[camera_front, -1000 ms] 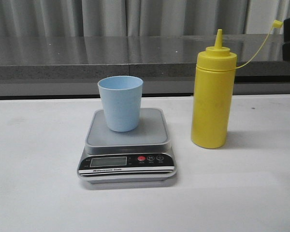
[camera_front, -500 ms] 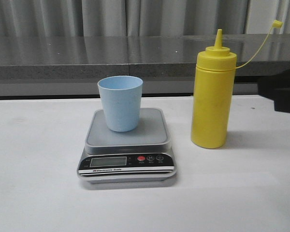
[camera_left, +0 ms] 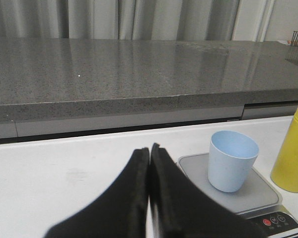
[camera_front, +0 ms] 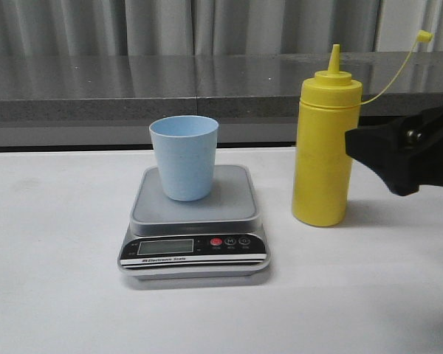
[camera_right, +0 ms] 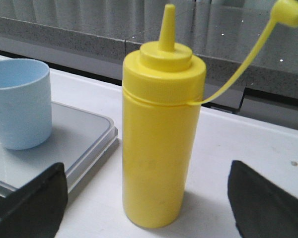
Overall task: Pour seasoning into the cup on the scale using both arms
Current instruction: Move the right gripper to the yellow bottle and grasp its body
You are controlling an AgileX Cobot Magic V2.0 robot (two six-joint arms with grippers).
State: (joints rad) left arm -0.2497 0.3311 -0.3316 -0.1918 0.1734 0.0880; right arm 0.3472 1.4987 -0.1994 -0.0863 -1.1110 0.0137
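The seasoning bottle [camera_front: 325, 147] stands upright on the white table [camera_front: 59, 295], just to the right of the scale [camera_front: 195, 225] and apart from it; it is the tallest item and the likeliest to cause trouble. The right gripper [camera_front: 354, 144] comes in at mid-body from the right, jaws spread wide, with one finger on either side of the bottle in the right wrist view and neither touching yet. Judged risk: an off-centre close would nudge or tip the bottle toward the scale, and a hard squeeze on soft plastic could push contents out of the uncapped nozzle (cap [camera_front: 424, 35] hangs off to the right on its tether). Bottle is opaque; fill level cannot be told. The scale platform carries the cup [camera_front: 183, 156], which sits toward the rear left of the grey plate; a knock would shift it or upset the reading, which is not legible here. The cup is upright and looks empty in the left wrist view. The left gripper [camera_left: 150, 153] hangs back over the table, jaws pressed together on nothing.
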